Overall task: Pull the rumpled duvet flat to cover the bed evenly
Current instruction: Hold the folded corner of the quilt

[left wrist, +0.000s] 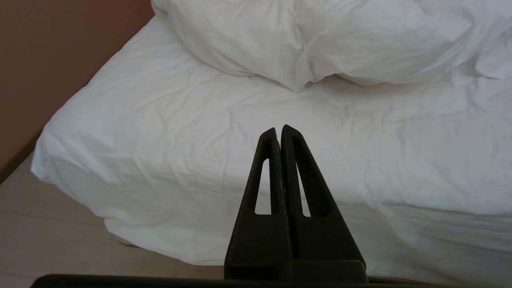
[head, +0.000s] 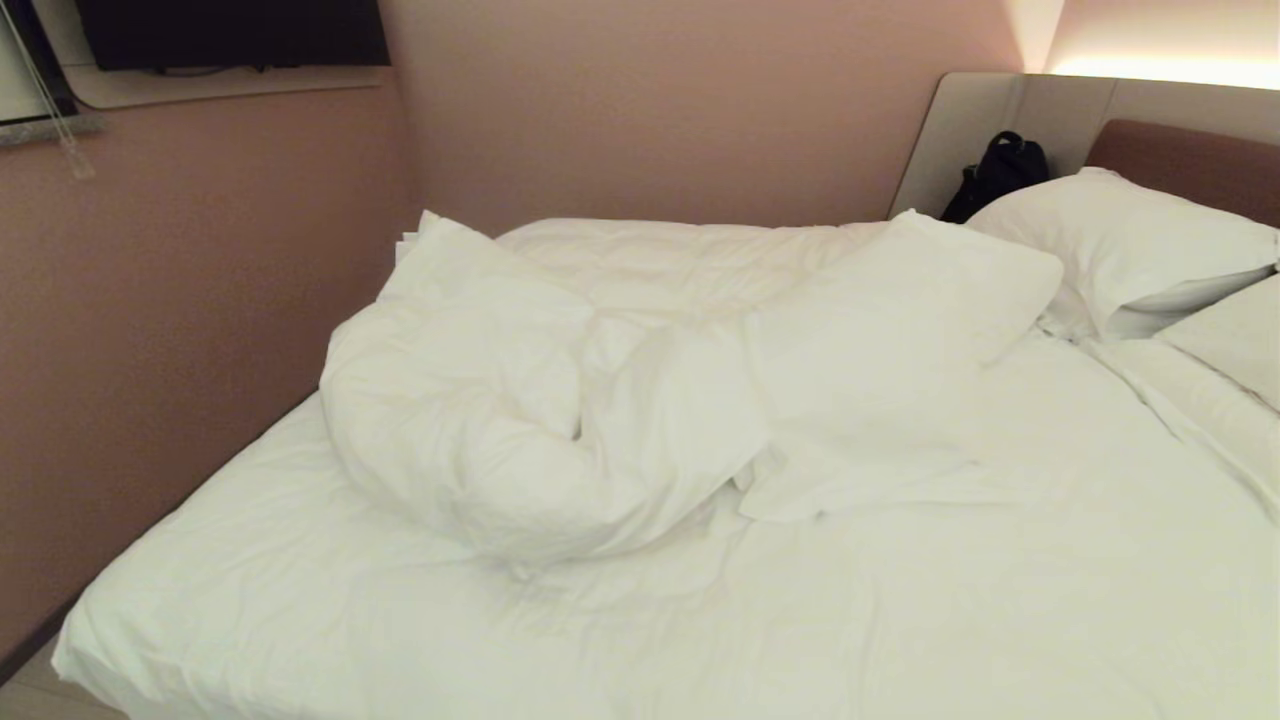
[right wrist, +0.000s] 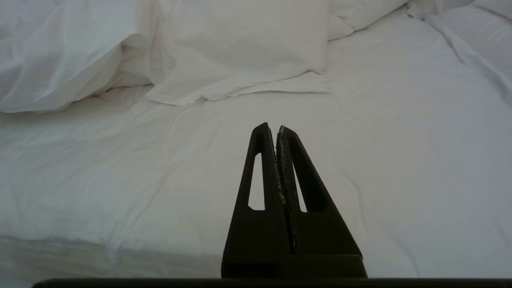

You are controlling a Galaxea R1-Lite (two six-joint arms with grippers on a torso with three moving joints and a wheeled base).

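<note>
our closed, empty left claw (left wrist: 279,130) and right claw (right wrist: 272,128) face the duvet (head: 560,400), heaped across the bed (head: 1000,600) ahead, its bulk lying nearer the left claw.

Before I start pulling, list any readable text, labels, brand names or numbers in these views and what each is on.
None: no readable text in any view.
The duvet, pillows, bed sheet and both grippers show no print or tags.
The dark bag by the headboard and the dark screen on the wall show no legible marking.
</note>
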